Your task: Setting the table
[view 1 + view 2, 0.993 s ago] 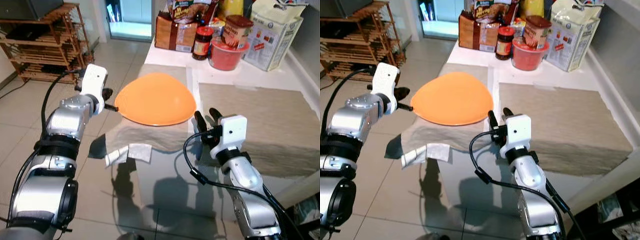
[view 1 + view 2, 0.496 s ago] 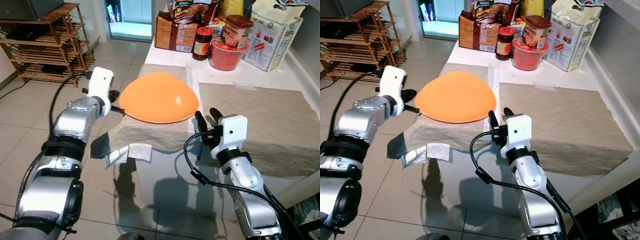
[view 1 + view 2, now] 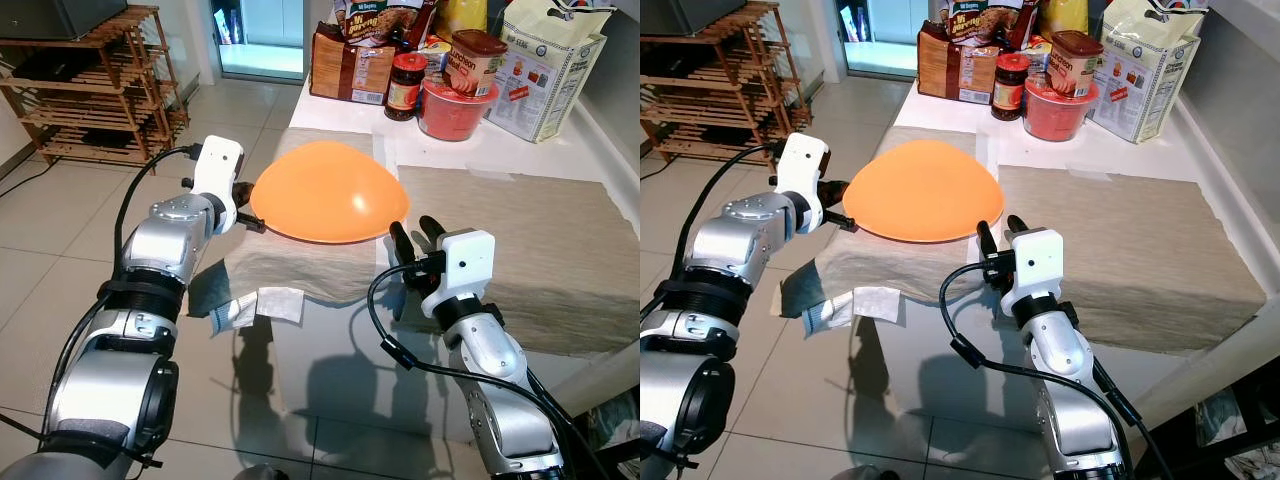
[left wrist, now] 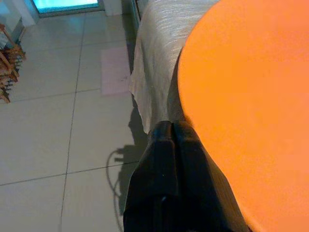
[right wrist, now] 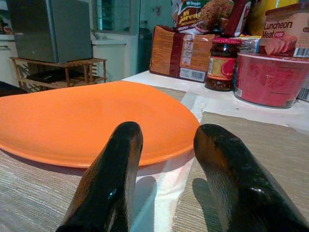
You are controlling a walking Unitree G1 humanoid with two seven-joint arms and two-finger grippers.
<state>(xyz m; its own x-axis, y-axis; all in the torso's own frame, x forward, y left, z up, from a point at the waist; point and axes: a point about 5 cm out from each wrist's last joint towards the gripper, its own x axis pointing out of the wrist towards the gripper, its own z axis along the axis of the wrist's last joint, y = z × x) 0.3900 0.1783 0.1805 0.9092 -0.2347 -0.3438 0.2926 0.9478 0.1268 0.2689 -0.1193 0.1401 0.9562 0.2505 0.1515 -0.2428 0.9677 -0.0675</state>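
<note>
Lower right of frame: my right gripper [image 3: 416, 236] waits, fingers parted and empty, clear of the work. Centre: my left gripper [image 3: 250, 222] pinches the plate's [image 3: 330, 205] left rim, fingers closed, holding it tilted over the left mat [image 3: 300, 270]. Groceries [image 3: 450, 75] crowd the top.

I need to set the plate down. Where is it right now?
The orange plate is at the left gripper, over the left placemat, ahead of the right gripper.
</note>
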